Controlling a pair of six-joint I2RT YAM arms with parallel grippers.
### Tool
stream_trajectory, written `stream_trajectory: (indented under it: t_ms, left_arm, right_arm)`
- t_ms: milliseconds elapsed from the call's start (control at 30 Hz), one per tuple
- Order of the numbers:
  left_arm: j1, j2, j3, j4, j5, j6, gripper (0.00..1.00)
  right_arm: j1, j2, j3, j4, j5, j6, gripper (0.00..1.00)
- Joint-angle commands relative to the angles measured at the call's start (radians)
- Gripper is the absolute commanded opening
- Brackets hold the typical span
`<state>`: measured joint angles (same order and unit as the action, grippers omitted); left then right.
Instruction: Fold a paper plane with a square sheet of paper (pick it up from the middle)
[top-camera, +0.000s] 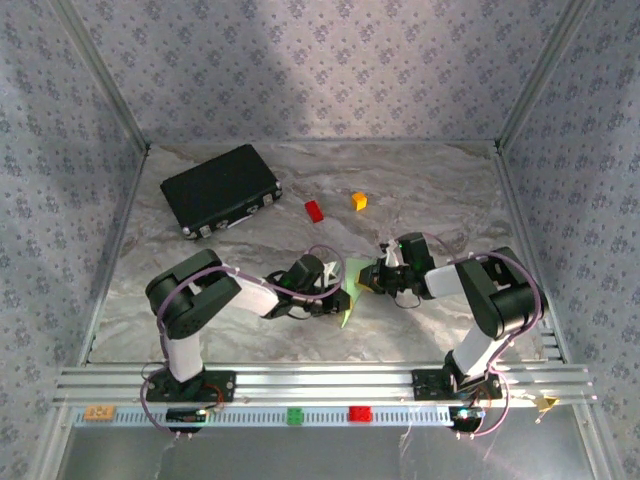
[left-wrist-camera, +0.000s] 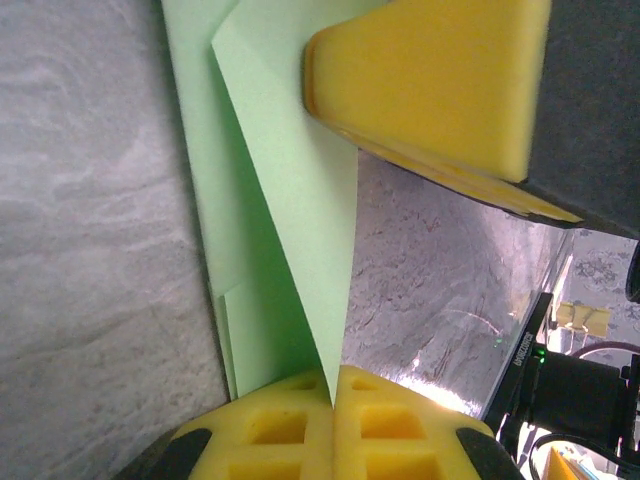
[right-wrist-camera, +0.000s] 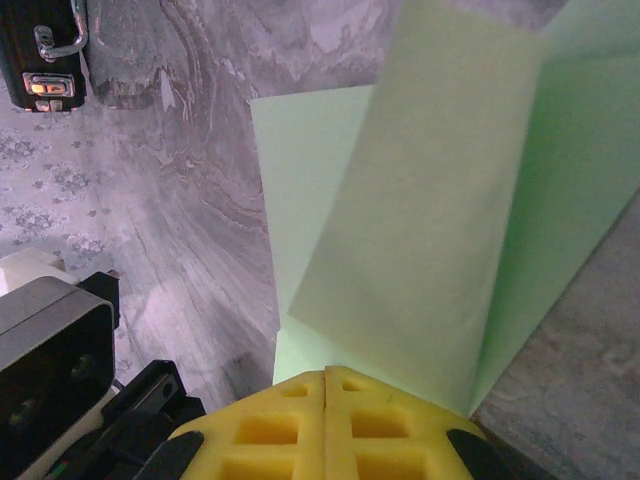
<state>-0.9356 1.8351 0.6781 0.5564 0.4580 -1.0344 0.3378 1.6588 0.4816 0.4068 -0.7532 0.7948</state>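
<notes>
The square sheet of paper (top-camera: 350, 290) is light green, partly folded, and lying on the table at mid-table between both grippers. My left gripper (top-camera: 334, 292) is shut on it. In the left wrist view a pointed flap of the sheet (left-wrist-camera: 290, 200) runs down into the seam of the left gripper (left-wrist-camera: 333, 392). A yellow pad (left-wrist-camera: 430, 80) of the other arm sits on the flap's far end. My right gripper (top-camera: 376, 278) is shut. In the right wrist view the sheet (right-wrist-camera: 430, 220) extends from the closed right gripper (right-wrist-camera: 326, 385), with a lower layer (right-wrist-camera: 305, 180) behind.
A black case (top-camera: 220, 188) lies at the back left and shows again as a case (right-wrist-camera: 40, 50) at the top left. A small red block (top-camera: 314, 210) and an orange block (top-camera: 358, 200) sit behind the grippers. Red and green blocks rest on the front rail (top-camera: 320, 384).
</notes>
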Motion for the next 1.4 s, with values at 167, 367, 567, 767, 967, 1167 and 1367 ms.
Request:
stream_trajectory:
  t_ms: [167,367,567,767,967,1167,1367]
  left_arm:
    - [0.009,0.022,-0.012,-0.120,-0.005,0.013,0.07]
    - [0.005,-0.039,0.003,-0.143,0.001,0.019,0.14]
    - [0.003,-0.069,0.008,-0.133,0.023,0.022,0.14]
    - [0.003,-0.048,-0.011,-0.076,0.066,0.008,0.03]
    - [-0.001,-0.012,-0.022,-0.090,0.115,0.013,0.00]
    - [-0.014,0.001,-0.042,-0.160,0.112,0.034,0.04]
    - [-0.020,-0.023,-0.057,-0.189,0.086,0.039,0.14]
  right_arm:
    - [-0.008,0.044,0.008,-0.056,0.039,-0.033,0.06]
    - [-0.008,0.051,0.003,-0.079,0.058,-0.039,0.06]
    - [-0.006,0.059,0.004,-0.083,0.065,-0.039,0.05]
    - [-0.003,0.066,0.006,-0.093,0.079,-0.039,0.05]
    - [-0.003,0.072,0.009,-0.116,0.099,-0.046,0.05]
    - [-0.002,0.075,0.012,-0.130,0.110,-0.049,0.05]
    - [-0.002,0.075,0.014,-0.140,0.117,-0.053,0.05]
